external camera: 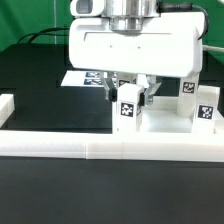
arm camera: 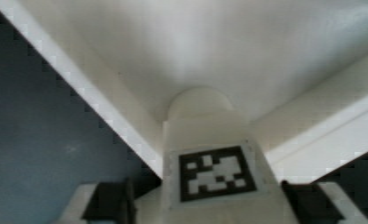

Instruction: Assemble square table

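We find the gripper (external camera: 133,92) closing on a short white tagged leg (external camera: 128,107) over the thick white square tabletop slab (external camera: 170,125); assembly appears only partway

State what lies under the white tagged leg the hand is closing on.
Under the short white tagged leg between the fingers sits the thick white square tabletop slab. Their contact point is hidden in both views.

The robot's hand body (external camera: 130,48) is a wide, white, rounded box. A grey metal wrist ring sits above it. Its fingers (external camera: 113,89) are light grey.
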